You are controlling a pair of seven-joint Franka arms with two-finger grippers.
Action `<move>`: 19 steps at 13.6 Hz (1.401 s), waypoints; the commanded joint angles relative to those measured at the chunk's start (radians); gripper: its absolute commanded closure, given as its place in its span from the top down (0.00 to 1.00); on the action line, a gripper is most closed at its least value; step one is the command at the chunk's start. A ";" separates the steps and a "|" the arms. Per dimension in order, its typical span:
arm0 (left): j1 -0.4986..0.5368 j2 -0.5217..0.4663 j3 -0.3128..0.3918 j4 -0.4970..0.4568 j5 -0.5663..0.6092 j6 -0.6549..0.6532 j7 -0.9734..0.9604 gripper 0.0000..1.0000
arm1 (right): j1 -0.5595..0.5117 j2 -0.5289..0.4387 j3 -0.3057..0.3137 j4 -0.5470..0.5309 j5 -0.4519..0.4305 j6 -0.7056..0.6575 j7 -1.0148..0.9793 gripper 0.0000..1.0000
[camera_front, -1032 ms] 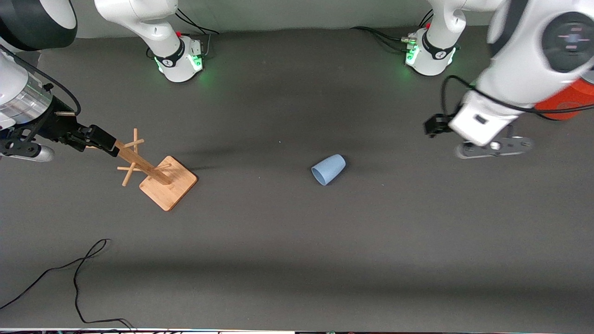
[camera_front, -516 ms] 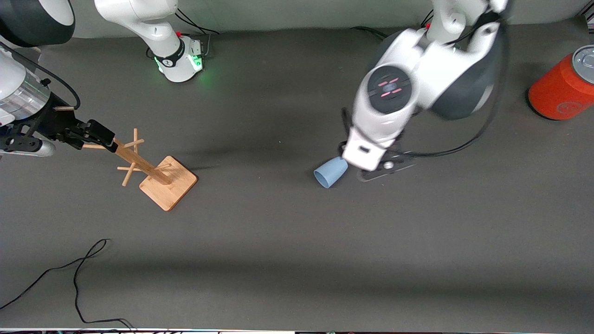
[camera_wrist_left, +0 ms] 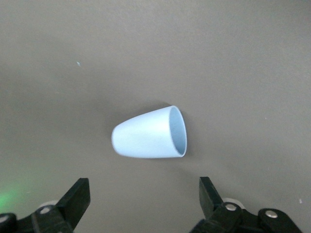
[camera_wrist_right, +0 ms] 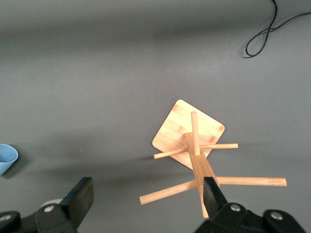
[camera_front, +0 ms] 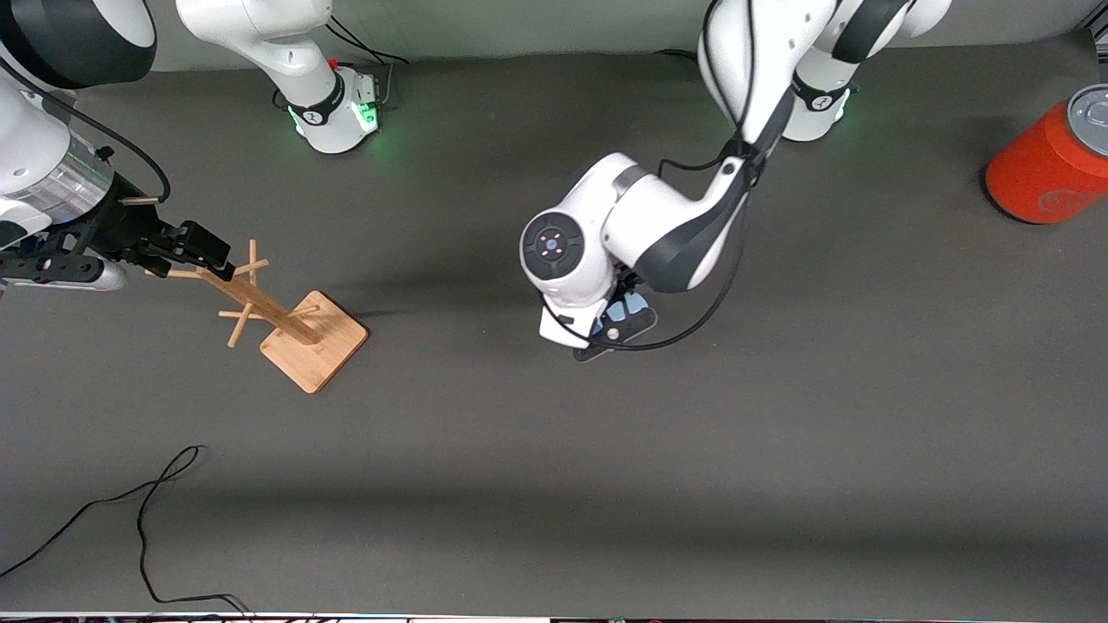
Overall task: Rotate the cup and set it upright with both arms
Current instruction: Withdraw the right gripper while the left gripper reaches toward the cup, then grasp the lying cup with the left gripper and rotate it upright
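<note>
- Left gripper (camera_wrist_left: 141, 206), earlier beside the cup (camera_wrist_left: 149, 133), now hangs over it, fingers spread.
- Cup lies sideways mid-table; front view mostly hides it.
- Right gripper (camera_wrist_right: 146, 204) waits, spread, above the peg rack (camera_wrist_right: 194, 145).

The left arm's black two-finger gripper (camera_wrist_left: 141, 201) has swung in from near the big orange cylinder with a grey lid (camera_front: 1050, 164) and now hangs, fingers spread, over the small light-blue tapered cup (camera_wrist_left: 149, 133), which lies on its side.
</note>
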 commanded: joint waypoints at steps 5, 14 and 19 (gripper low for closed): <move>-0.031 0.165 0.017 0.044 0.090 0.001 -0.056 1.00 | 0.009 -0.016 -0.005 -0.018 -0.011 0.004 -0.016 1.00; -0.059 0.187 0.016 -0.016 0.181 -0.019 -0.054 1.00 | 0.009 -0.016 -0.007 -0.022 -0.014 -0.002 -0.017 1.00; -0.065 0.179 0.013 -0.010 0.164 -0.122 -0.056 0.98 | 0.009 -0.022 -0.007 -0.033 -0.015 -0.007 -0.017 1.00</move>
